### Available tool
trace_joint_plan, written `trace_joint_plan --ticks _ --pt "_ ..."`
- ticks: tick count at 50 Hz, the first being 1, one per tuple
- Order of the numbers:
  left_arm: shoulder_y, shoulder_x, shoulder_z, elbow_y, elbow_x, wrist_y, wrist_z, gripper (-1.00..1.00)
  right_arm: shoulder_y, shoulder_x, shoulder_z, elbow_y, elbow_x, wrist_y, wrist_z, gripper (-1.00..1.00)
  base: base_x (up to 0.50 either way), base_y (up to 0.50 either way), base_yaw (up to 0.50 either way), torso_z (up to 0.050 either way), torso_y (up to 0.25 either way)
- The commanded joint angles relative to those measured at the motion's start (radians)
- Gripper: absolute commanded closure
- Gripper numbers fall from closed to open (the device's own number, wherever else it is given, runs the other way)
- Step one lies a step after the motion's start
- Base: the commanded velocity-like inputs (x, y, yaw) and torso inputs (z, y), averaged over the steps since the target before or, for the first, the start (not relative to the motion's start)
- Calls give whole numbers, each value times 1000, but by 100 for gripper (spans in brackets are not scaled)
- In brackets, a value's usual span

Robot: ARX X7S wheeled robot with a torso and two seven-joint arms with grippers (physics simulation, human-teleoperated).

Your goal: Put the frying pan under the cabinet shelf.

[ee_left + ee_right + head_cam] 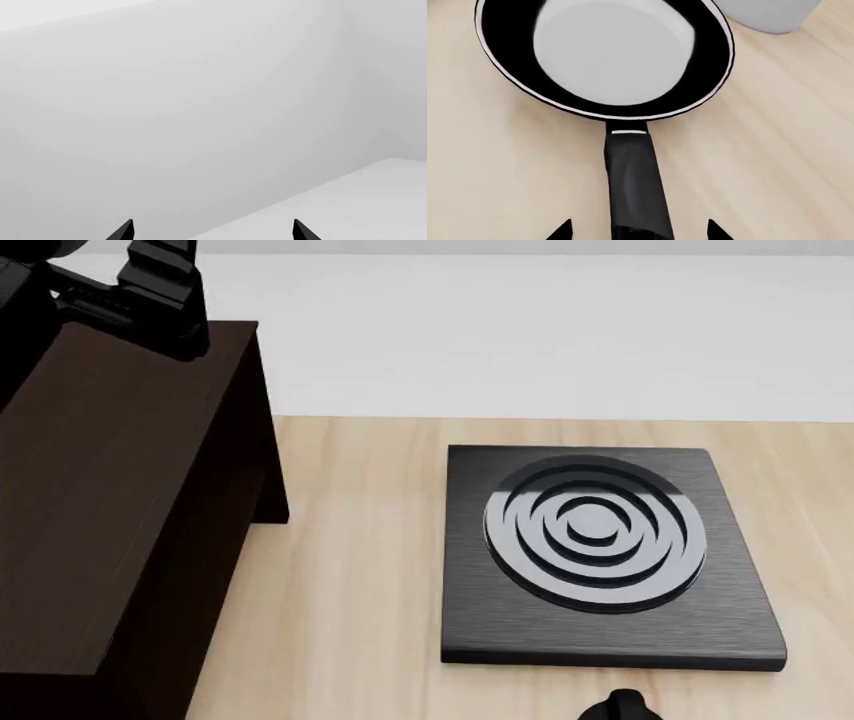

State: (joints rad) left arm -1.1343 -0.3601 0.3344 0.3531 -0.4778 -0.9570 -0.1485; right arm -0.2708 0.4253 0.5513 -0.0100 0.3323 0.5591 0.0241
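The frying pan [607, 55] lies on the pale wooden table, black with a glossy inside and a thin pale rim. Its long black handle [630, 185] runs back between the fingertips of my right gripper [639, 231], which stands open with a gap on each side of the handle. The pan is out of the head view. The cabinet shelf [120, 510] is the big dark brown box at the left of the head view. My left arm [154, 290] hangs above its far end. My left gripper [213, 232] is open, holds nothing and faces blank white surfaces.
A square black burner plate [607, 550] with concentric rings lies on the wooden table [347, 570] right of the cabinet. A white rounded object [767, 12] stands just beyond the pan. A small black part [621, 705] shows at the head view's lower edge.
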Motion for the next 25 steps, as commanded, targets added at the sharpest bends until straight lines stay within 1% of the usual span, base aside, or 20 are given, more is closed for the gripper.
trace_joint_plan --ticks 1,2,11,16,25 --pt "-1 -1 -2 8 -7 -4 -5 -100 18 -6 -17 63 -25 -3 24 -100 15 -3 3 0 0" --pt "-1 -1 -2 11 -8 -6 -6 -100 17 -6 -17 53 -25 -1 26 100 0 -3 3 0 0" --pt "-9 -3 -12 30 -19 -22 -14 -100 1 0 -10 -47 -7 41 31 100 0 0 0 0 0" --pt "-13 -8 -19 47 -27 -38 -20 -100 -22 -5 19 -90 8 47 35 100 0 0 0 0 0" --pt "-36 -11 -32 65 -42 -62 -28 -100 -35 28 63 -323 50 159 73 100 0 0 0 0 0"
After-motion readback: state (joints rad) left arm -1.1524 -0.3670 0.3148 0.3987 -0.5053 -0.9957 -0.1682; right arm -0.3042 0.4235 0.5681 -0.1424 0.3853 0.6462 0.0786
